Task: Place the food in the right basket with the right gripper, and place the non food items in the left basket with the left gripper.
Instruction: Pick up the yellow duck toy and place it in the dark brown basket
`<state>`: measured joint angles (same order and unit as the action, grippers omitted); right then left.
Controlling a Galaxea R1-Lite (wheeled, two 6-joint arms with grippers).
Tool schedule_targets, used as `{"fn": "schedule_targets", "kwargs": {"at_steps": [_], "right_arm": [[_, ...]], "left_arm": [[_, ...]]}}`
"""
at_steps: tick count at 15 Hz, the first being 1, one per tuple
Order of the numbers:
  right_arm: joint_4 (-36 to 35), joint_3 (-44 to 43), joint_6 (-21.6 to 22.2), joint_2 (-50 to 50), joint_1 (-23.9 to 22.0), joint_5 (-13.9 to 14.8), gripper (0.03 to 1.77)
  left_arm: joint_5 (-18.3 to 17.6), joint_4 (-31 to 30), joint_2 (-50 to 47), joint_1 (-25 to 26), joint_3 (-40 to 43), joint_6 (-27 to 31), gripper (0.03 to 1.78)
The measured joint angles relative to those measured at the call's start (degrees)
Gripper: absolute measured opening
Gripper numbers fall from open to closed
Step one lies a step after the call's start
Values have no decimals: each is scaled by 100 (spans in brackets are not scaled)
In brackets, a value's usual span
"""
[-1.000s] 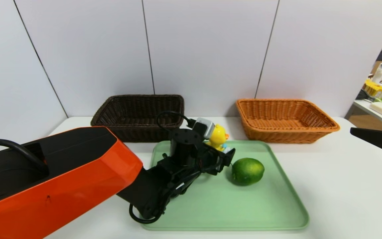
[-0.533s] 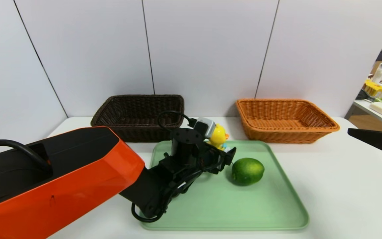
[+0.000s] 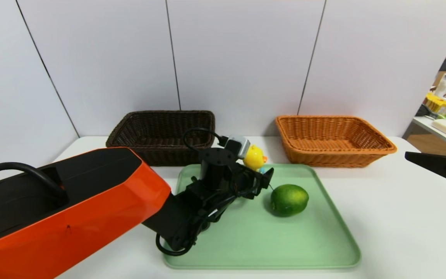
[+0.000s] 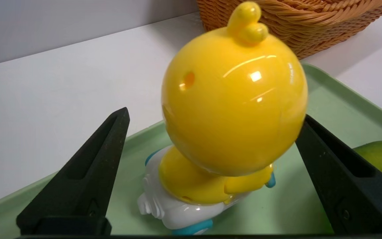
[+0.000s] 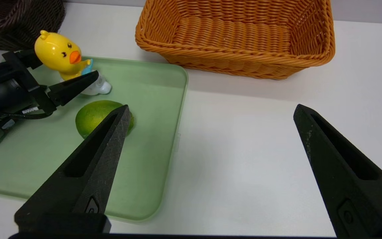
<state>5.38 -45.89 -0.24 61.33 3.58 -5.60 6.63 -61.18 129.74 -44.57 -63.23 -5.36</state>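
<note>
Wide-open fingers point(image 4: 88, 172) of the left gripper point(image 4: 216, 113) flank the yellow duck toy point(image 4: 234, 99); I can't tell whether one touches its head. The duck sits near twelve o'clock on the green tray point(image 3: 285, 248). I'd centre both fingers, stay at this height, then squeeze gently, sparing the lime point(image 3: 289, 200). Its beak faces roughly three o'clock from the robot's side; the tall axis stands upright. The right gripper point(image 5: 213, 106) waits open, past the tray's three o'clock side.
</note>
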Motion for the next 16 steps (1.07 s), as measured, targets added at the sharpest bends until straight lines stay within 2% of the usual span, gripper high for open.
{"fn": "schedule_targets", "kwargs": {"at_steps": [5,9,12,13,14,16], "right_arm": [[-9,40,0,0,0,-71,170],[5,50,0,0,0,-77,170],[16,83,0,0,0,-84,170],[10,99,0,0,0,-85,170],[-1,110,2,0,0,-88,170],[5,123,0,0,-1,-93,170]], "left_arm": [[6,-52,105,91,-73,-4,169],[11,-122,132,113,-146,-1,107],[-2,-194,168,113,-167,-4,78],[1,-216,182,113,-167,-1,54],[0,-207,193,116,-165,-1,37],[-2,-205,208,113,-165,0,37]]}}
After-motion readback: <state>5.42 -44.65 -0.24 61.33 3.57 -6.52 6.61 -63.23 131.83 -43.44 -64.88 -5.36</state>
